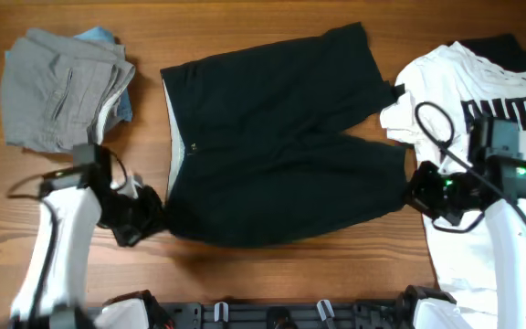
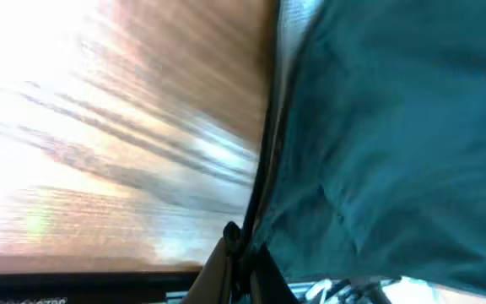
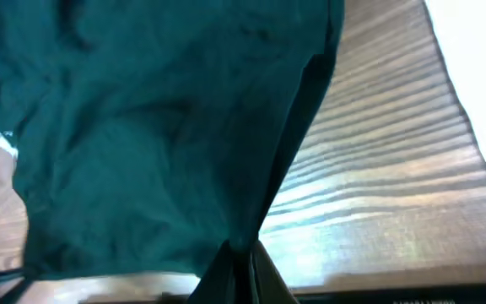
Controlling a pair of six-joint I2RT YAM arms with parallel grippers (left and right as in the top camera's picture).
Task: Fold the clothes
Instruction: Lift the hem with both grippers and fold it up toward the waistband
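At mid-table (image 1: 245, 27) your black shorts (image 1: 281, 137) are spread out, their near side lifted off the table. Your left gripper (image 1: 156, 216) is clenched on their near waistband corner, and your right gripper (image 1: 413, 196) pinches the near leg hem.

The left arm (image 1: 62, 238) and the right arm (image 1: 519, 256) have white, rounded shells with black joints. The left gripper (image 1: 156, 217) and the right gripper (image 1: 411, 194) are black. At 11 o'clock from the right arm a thin black cable (image 1: 436, 123) makes a loop, and a small green light (image 1: 521, 170) glows on its wrist.
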